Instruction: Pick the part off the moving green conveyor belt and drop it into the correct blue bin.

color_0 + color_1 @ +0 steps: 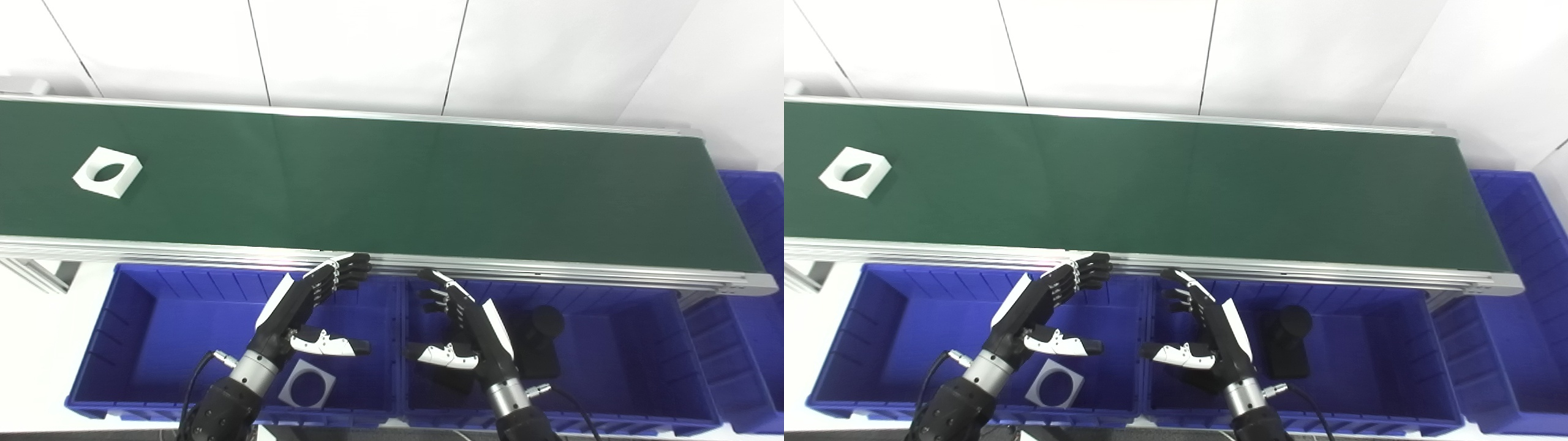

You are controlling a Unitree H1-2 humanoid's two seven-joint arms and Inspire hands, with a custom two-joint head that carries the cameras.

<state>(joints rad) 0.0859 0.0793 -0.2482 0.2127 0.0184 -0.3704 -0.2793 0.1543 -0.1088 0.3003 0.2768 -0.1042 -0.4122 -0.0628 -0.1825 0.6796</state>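
Observation:
A white square part with a round hole (108,173) lies on the green conveyor belt (392,184) at its far left. Both hands hover over the blue bins below the belt's near rail, far from that part. My left hand (312,309) is open, fingers stretched toward the rail, holding nothing, above the left blue bin (122,318). My right hand (462,331) is open and empty too, above the middle blue bin (637,343).
Inside the left bin lies another white square part with a hole (306,384). A black part with a round knob (539,343) stands in the middle bin. A third blue bin (756,257) sits past the belt's right end. White wall panels stand behind the belt.

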